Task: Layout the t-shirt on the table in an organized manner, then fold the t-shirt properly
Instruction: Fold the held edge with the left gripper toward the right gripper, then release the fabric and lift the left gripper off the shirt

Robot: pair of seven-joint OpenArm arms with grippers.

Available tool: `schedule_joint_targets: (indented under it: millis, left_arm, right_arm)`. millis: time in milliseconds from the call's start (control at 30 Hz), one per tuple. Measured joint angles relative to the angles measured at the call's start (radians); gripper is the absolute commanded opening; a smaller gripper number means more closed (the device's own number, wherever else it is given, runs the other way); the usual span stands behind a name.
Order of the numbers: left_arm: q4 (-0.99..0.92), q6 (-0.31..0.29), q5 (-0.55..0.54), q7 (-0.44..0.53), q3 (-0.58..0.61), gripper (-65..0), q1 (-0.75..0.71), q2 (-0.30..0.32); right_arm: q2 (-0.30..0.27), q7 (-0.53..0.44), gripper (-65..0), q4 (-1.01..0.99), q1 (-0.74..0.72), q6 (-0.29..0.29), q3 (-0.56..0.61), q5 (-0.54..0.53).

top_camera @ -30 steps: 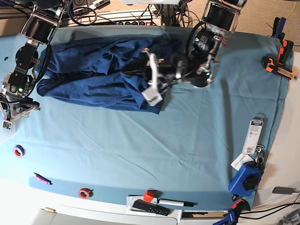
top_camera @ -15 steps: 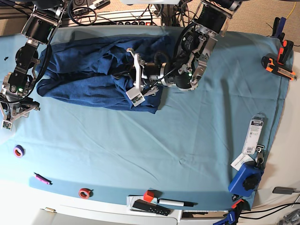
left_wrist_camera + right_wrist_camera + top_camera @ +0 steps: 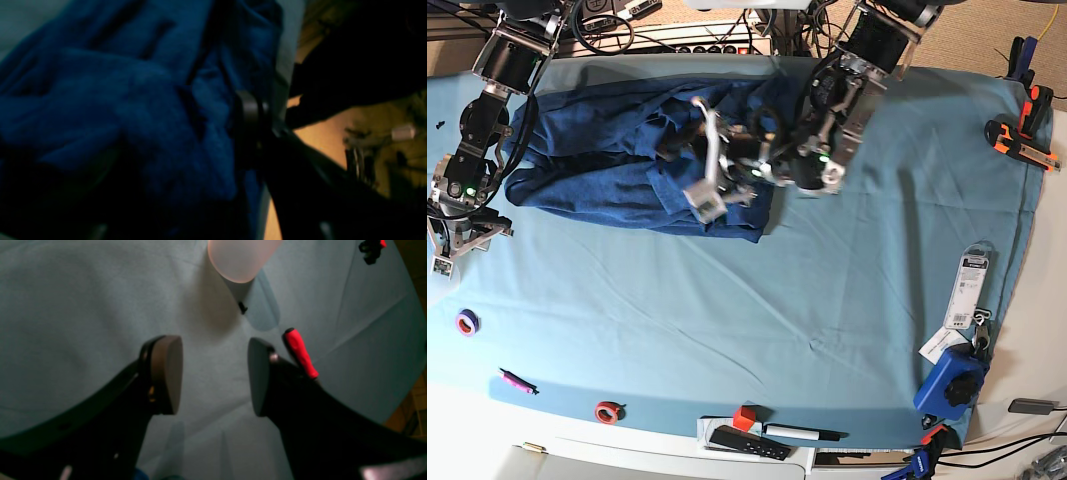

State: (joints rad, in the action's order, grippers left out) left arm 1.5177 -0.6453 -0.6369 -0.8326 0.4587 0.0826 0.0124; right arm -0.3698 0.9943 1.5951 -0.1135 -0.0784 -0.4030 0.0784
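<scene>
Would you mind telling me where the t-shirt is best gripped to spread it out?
Probably the loose lower corner of the t-shirt, nearest the bare table. It lies flat at the bunched heap's edge with open cloth beside it, so I would come from the bare-table side and pinch the hem from above.

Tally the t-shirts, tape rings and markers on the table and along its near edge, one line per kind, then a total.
T-shirts: 1, the blue t-shirt
Tape rings: 2, the purple tape ring and the red tape ring
Markers: 2, the pink marker and the black marker
Total: 5
</scene>
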Motion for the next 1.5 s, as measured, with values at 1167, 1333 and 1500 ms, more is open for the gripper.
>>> schedule_joint_targets:
  millis: [1167,1333,1500]
  left_arm:
    - [0.143,0.045,-0.148,-0.244,-0.281,-65.0,0.128,0.103]
    - [0.141,0.045,-0.085,-0.220,-0.310,-65.0,0.041,0.210]
    - [0.140,0.045,-0.140,-0.228,-0.309,-59.2,-0.041,0.247]
  right_arm:
    - [0.000,0.019,-34.0,0.000,0.000,0.000,0.000,0.000]
    - [0.000,0.019,-34.0,0.000,0.000,0.000,0.000,-0.005]
    - [0.002,0.019,-34.0,0.000,0.000,0.000,0.000,-0.023]
